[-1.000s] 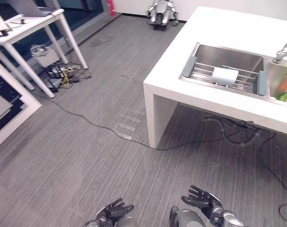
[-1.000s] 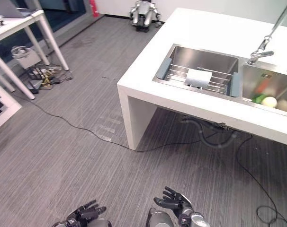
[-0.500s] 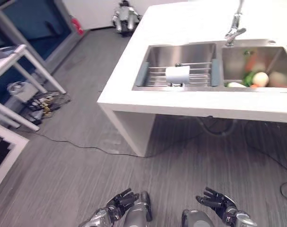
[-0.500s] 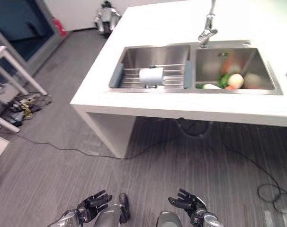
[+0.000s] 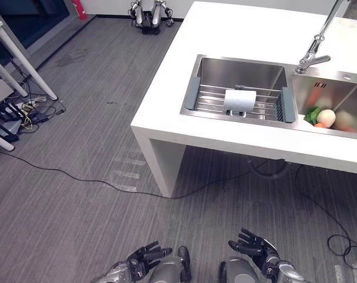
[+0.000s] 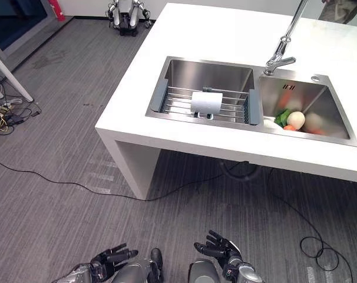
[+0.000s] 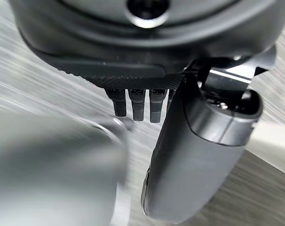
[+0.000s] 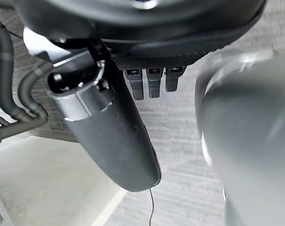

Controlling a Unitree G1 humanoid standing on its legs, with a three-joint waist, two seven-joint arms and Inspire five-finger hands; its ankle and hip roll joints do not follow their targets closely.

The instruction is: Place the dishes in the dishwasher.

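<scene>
A white cup [image 5: 240,101] lies on its side on a wire rack [image 5: 209,98] across the left basin of a steel double sink [image 5: 211,68]. The right basin [image 5: 343,97] holds green, orange and white items [image 5: 321,115]. The sink is set in a white counter [image 5: 225,29]. Both hands hang low over the grey floor, well short of the counter. My left hand [image 5: 144,254] and my right hand [image 5: 253,246] have relaxed fingers and hold nothing. In the wrist views the left thumb [image 7: 199,155] and the right thumb [image 8: 109,136] stand free over the floor.
A tall faucet [image 5: 315,52] rises behind the sink. Another robot [image 5: 148,12] sits by the far wall. White table legs [image 5: 26,66] and a tangle of cables [image 5: 16,112] are at the left. A thin cable [image 5: 78,175] crosses the floor to the counter's leg [image 5: 161,162].
The whole picture has swung, so the camera moved; the sink now sits upper right. Both hands stay low and relaxed as before.
</scene>
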